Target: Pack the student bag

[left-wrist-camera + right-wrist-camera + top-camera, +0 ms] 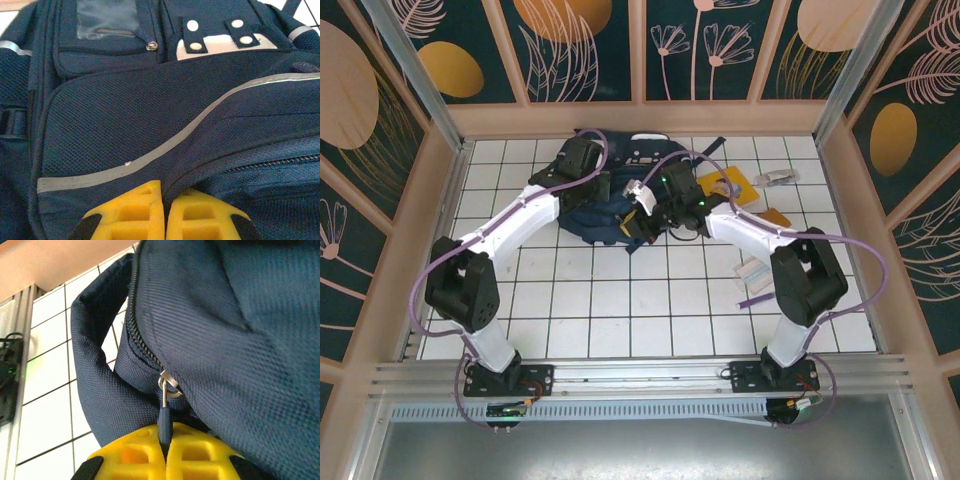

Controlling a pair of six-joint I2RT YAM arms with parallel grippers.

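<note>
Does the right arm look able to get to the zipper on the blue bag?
Yes, it seems so: the right gripper is shut on the zipper pull of the student bag, with nothing between them.

White tiled tabletop (pixel 620 310). Lying flat, right of centre: yellow book (pixel 736 186), orange flat item (pixel 777 216), clear packet (pixel 776 178), small pale case (pixel 753 270). Enclosure walls: dark floral panels (pixel 590 50).

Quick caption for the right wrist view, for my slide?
Right gripper shut on the zipper pull of the student bag.
</note>
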